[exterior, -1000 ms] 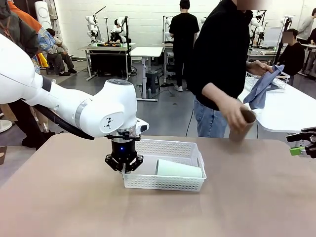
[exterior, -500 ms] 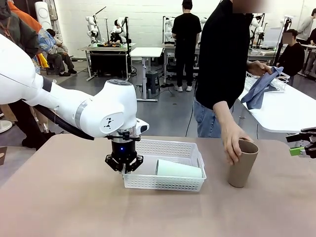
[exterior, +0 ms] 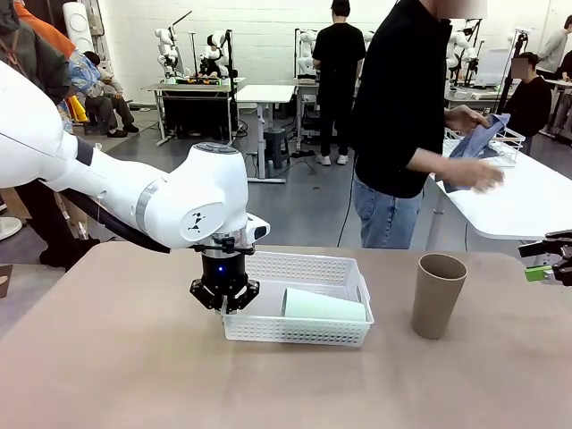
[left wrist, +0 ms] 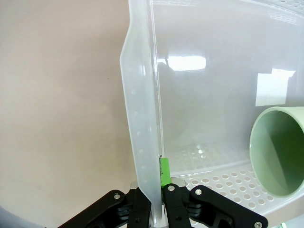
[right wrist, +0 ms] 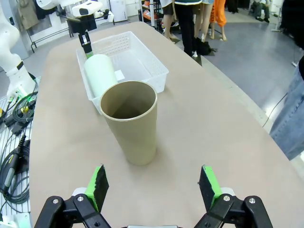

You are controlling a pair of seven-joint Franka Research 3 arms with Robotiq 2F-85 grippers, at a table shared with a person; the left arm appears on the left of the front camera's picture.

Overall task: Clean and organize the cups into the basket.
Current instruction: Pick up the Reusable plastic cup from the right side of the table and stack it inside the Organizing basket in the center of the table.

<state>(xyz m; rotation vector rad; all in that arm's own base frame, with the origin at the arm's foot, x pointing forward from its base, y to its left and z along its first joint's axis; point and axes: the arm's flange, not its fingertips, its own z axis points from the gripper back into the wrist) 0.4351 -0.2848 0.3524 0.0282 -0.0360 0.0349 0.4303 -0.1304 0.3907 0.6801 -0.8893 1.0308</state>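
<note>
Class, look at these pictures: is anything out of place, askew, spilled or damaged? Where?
The tall tan brown tumbler stands upright on the table, right of the white perforated plastic basket, not in it. The pale mint green tumbler lies on its side inside. Nothing looks spilled or damaged.

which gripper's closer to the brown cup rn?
Right. The right gripper faces the brown cup from its right, jaws open; the left gripper is farther off, shut on the white basket's left end wall.

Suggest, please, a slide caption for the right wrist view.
Open right gripper faces the upright brown cup; the green cup lies in the basket beyond.
</note>
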